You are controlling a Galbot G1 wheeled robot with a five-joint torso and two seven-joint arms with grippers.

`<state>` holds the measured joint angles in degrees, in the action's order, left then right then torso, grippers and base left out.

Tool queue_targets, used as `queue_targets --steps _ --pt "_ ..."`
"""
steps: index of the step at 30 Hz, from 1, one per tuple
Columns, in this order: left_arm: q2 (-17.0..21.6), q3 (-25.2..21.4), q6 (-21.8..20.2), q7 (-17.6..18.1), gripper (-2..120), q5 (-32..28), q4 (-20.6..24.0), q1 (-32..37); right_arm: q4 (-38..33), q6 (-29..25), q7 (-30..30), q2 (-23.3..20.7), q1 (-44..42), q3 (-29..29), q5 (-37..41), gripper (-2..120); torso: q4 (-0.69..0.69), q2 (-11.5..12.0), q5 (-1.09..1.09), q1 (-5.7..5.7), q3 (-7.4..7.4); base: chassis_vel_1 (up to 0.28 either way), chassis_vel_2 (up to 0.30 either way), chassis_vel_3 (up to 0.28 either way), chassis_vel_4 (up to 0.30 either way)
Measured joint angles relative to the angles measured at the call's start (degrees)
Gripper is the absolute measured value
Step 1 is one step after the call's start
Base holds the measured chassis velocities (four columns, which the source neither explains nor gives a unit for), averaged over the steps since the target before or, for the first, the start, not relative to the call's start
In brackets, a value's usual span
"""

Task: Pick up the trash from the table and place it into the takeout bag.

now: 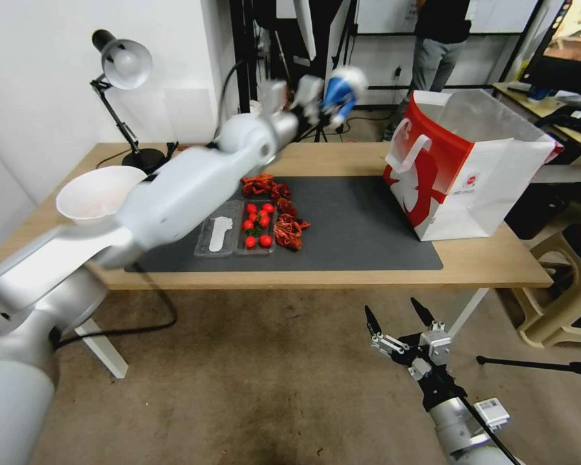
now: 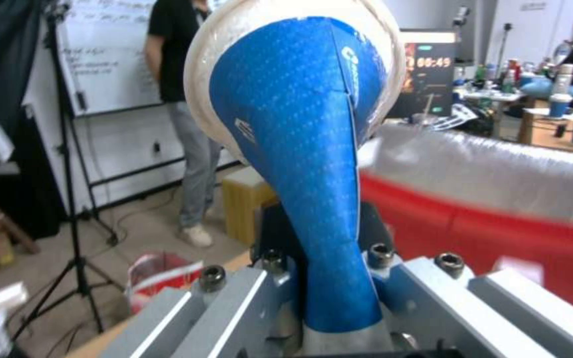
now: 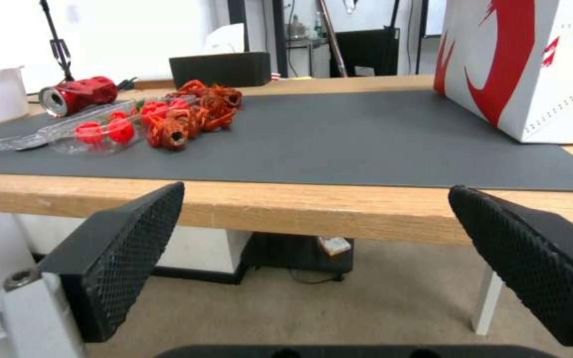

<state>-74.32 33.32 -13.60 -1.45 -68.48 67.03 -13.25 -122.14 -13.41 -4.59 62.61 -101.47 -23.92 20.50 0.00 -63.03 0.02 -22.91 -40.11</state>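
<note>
1. Right now the left gripper (image 1: 316,103) is raised above the far edge of the long light-wood table (image 1: 484,265), clamped on a blue paper cup with a white rim (image 1: 343,90). In the left wrist view the blue paper cup (image 2: 300,149) is squeezed narrow where the metal jaws pinch it, and its long axis runs straight out from the gripper with the rim end farthest away.

2. The relation that matters: the large boxy white paper takeout bag with a red printed side (image 1: 471,168) stands on the table's right end, to the right of the held cup and lower than it. Its mouth is open upward. The cup is near the bag's left rim but, as far as I can judge, not yet over the opening.

3. So the carry seems to need more travel rightward before any release. The bag's flat white handle (image 1: 414,150) hangs down the red side, on the side the cup comes from, and could catch it.

4. The right gripper (image 1: 399,318) hangs low in front of the table's near edge, fingers spread wide and holding nothing. It is nearer to the bag's base, but the left one has the load.

5. Elsewhere, a crushed red can (image 3: 77,94) lies on the dark grey mat (image 3: 339,134) beyond the clear tray of red cherry tomatoes (image 1: 235,234); it remains to be collected.
</note>
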Motion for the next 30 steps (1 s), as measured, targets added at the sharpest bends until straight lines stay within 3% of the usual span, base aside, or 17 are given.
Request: queue_targets --steps 1,5,9,13,21,28,30 --pt "0.0 0.0 0.0 0.0 3 0.0 0.0 0.0 0.0 0.0 0.0 0.0 0.0 0.0 0.0 100 0.0 0.0 0.0 0.0 0.0 0.0 0.0 0.0 0.0" --pt "-6.68 2.11 -0.23 0.36 3 0.97 -3.65 -3.7 0.41 -0.04 0.01 0.35 0.05 -0.07 -0.07 100 0.01 0.0 0.0 0.0 0.0 0.0 0.0 0.0 0.0" --pt "-10.99 3.96 -0.42 0.22 3 1.66 -5.11 -4.96 0.8 -0.12 0.06 0.69 0.23 -0.02 -0.16 100 -0.02 0.0 0.0 0.0 0.0 0.0 0.0 0.0 0.0" --pt "-13.98 6.88 0.18 -0.26 3 2.28 -5.88 -5.71 1.06 -0.23 0.15 0.93 0.37 0.08 -0.22 100 -0.01 0.0 -0.01 0.0 0.0 0.0 0.0 0.0 0.0" --pt "-17.17 9.61 0.8 -2.42 3 5.11 -8.82 -5.38 1.15 -0.45 0.3 1.28 0.28 0.12 -0.37 100 0.0 0.0 -0.01 0.0 0.0 0.0 0.0 0.0 0.0" --pt "-17.51 10.92 1.11 -3.3 3 7.41 -9.14 -5.07 1.24 -0.69 0.41 1.31 0.1 0.03 -0.43 100 0.0 0.0 -0.02 0.0 0.0 0.0 0.0 0.0 0.0" --pt "-17.59 11.0 1.19 -3.23 10 7.65 -8.89 -5.02 1.31 -0.71 0.43 1.34 0.09 0.03 -0.47 100 0.0 0.0 -0.02 0.0 0.0 0.0 0.0 0.0 0.0"
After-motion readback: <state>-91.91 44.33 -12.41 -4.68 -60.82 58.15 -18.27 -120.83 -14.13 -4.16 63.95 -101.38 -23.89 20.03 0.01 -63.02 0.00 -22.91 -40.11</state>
